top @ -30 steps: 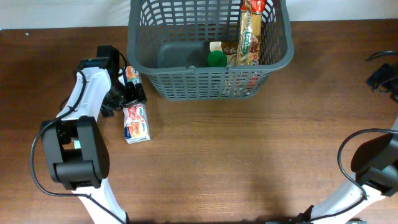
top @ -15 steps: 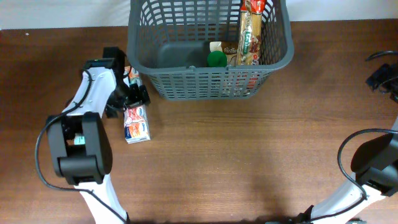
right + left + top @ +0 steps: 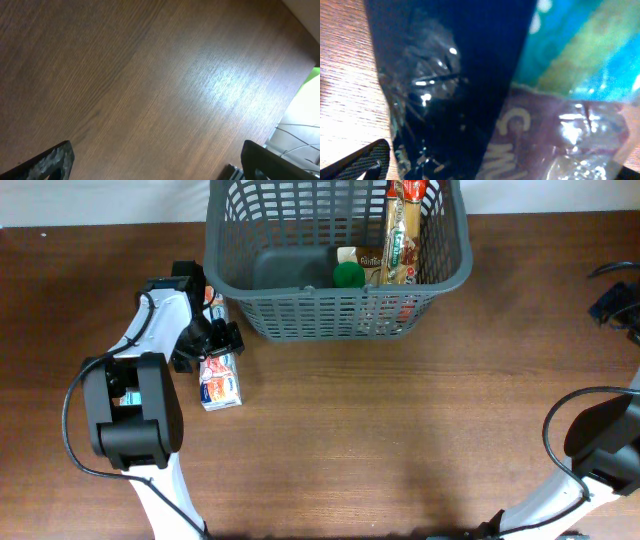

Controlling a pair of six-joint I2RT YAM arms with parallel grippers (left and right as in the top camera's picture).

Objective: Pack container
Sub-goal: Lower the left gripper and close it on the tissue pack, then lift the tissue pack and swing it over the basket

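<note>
Lying packet: a small red-and-white carton [image 3: 220,378] lies flat on the worktop [image 3: 400,430], left of centre, beside the basket's left front corner and apart from it.
Left tool: [image 3: 213,338] sits over the carton's middle with its jaws spread wide. The left wrist view shows one fingertip [image 3: 365,162] at the lower left, and a glossy dark-blue and turquoise wrapper [image 3: 470,90] fills the rest. Whether the fingers touch it cannot be told.
Packet's far end: the same carton's orange-and-white end shows just beyond the left tool, beside the basket's left wall.
Right tool: [image 3: 612,302] hangs near the worktop's right edge, well apart from everything, with its jaws spread wide over bare wood [image 3: 160,162].
Container: the dark grey lattice basket [image 3: 340,315] stands at the far edge, in the middle.
Inside: a green-capped item [image 3: 348,275] sits near the front wall. A tall yellow-and-red pack [image 3: 402,240] leans on the right side.
</note>
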